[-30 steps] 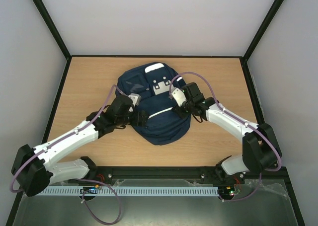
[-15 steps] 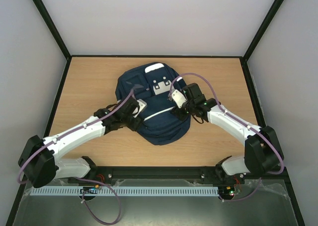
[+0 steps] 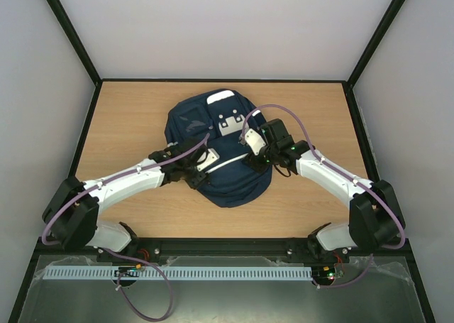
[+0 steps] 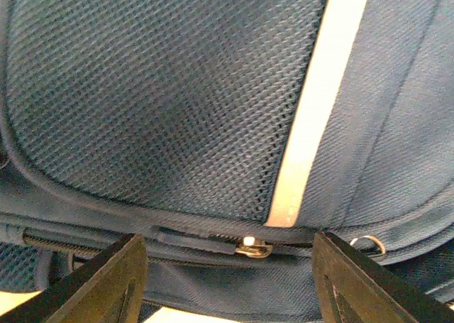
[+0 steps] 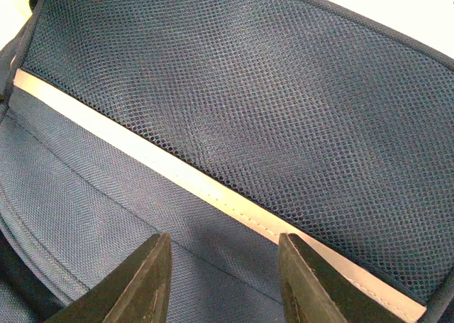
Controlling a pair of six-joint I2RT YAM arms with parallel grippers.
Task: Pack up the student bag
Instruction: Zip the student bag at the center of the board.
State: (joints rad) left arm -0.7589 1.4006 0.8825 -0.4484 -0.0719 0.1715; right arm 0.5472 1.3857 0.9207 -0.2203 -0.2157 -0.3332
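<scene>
The student bag [image 3: 190, 121], navy blue with a white diagonal stripe [image 3: 228, 164], lies flat in the middle of the table. My left gripper [image 3: 201, 172] hangs at the bag's near-left side. In the left wrist view the left gripper [image 4: 230, 270] is open, its fingers [image 4: 106, 280] flanking a metal zip slider [image 4: 254, 248] and its dark pull tab [image 4: 191, 238] below the mesh panel [image 4: 156, 103]. My right gripper [image 3: 250, 160] is over the bag's right side. Up close the right gripper [image 5: 223, 270] is open just above the woven fabric beside the stripe [image 5: 213, 192], holding nothing.
The wooden table [image 3: 128, 117] shows bare on both sides of the bag and along the near edge. A black frame [image 3: 220, 80] and white walls enclose it. The purple cable [image 3: 284, 113] loops above the right wrist. White patches [image 3: 228, 122] mark the bag's far part.
My left arm has swung right and stretched out, bringing its gripper onto the bag's near-left side by the zip, and its jaws narrowed somewhat. The right arm has barely moved.
</scene>
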